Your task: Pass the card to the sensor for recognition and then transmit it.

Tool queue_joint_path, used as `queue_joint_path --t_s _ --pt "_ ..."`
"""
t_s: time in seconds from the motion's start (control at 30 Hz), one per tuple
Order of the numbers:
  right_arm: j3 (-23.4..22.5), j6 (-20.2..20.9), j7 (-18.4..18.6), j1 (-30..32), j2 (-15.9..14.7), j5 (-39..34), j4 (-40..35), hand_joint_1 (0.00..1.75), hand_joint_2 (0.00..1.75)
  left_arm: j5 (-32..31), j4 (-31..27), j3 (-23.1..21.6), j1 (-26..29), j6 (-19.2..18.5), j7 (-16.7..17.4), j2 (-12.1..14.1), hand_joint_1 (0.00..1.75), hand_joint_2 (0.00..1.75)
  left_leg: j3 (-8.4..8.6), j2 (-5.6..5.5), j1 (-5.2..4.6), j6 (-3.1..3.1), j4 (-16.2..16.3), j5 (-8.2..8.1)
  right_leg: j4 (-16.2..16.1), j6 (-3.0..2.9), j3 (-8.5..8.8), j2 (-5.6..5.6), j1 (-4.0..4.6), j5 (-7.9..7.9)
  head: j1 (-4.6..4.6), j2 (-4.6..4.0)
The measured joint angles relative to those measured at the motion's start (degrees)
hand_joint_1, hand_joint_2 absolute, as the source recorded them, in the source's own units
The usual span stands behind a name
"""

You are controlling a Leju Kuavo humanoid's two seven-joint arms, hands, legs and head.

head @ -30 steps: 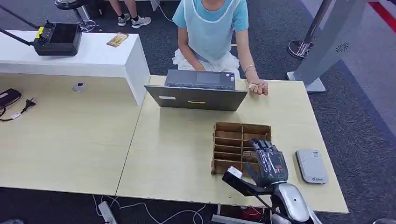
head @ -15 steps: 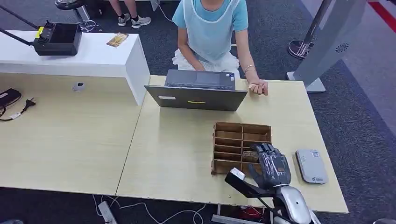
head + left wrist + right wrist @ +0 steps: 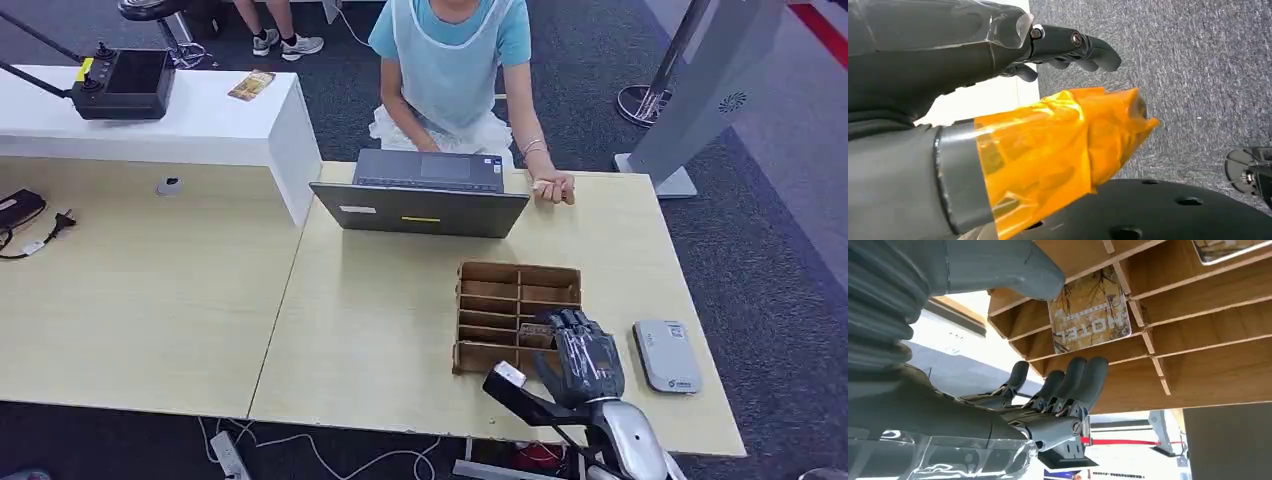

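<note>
The card [image 3: 1090, 310] stands in a slot of the wooden organizer [image 3: 517, 290] on the surface, just beyond the right hand [image 3: 580, 355], whose fingers are spread, grasping nothing; the card's lower edge is hidden.

The left hand [image 3: 998, 55] hangs with fingers loosely extended, empty.

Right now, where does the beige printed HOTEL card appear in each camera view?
Head view: the beige printed HOTEL card is in a near compartment, at the fingertips of the right hand.
Right wrist view: the card stands in a compartment, seen between the grey thumb and the dark fingers.
Left wrist view: not in it.
Shared landmark: the wooden divided box.
</note>
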Motion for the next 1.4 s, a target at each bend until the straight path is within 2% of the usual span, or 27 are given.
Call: queue_joint_path --t_s 0.37,0.63,0.83,0.87,1.27,1.4 --pt "0.0 0.2 0.0 0.3 0.2 0.3 0.0 0.73 1.75 0.0 0.0 0.0 0.0 -0.2 0.0 0.0 0.00 0.00 0.00 0.00 0.00 0.00 0.0 0.00 0.0 0.00 0.00 0.00 0.00 0.00 0.00 0.00" --pt "0.0 0.2 0.0 0.3 0.5 0.4 0.0 0.77 1.75 0.0 0.0 0.0 0.0 -0.2 0.0 0.0 0.00 0.00 0.00 0.00 0.00 0.00 0.0 0.00 0.0 0.00 0.00 0.00 0.00 0.00 0.00 0.00" --pt "0.0 0.2 0.0 0.3 0.5 0.4 0.0 0.70 1.75 0.0 0.0 0.0 0.0 -0.2 0.0 0.0 0.00 0.00 0.00 0.00 0.00 0.00 0.0 0.00 0.0 0.00 0.00 0.00 0.00 0.00 0.00 0.00" --pt "0.0 0.3 0.0 0.3 0.5 0.4 0.0 0.63 1.75 0.0 0.0 0.0 0.0 -0.2 0.0 0.0 0.00 0.00 0.00 0.00 0.00 0.00 0.0 0.00 0.0 0.00 0.00 0.00 0.00 0.00 0.00 0.00" --pt "0.0 1.0 0.0 0.1 1.0 0.8 1.1 0.65 1.75 0.2 0.0 0.0 0.0 -0.3 -0.2 -0.1 0.00 0.00 0.00 0.00 0.00 0.00 0.0 0.00 0.0 0.00 0.01 0.00 0.00 0.00 0.00 0.00" --pt "0.0 1.3 0.0 0.1 1.0 0.9 1.3 0.73 1.75 0.2 0.0 0.0 0.0 -0.3 -0.2 -0.2 0.00 0.00 -0.01 0.00 0.00 0.00 0.0 0.00 0.0 0.00 0.01 0.00 0.00 0.00 0.00 0.00"
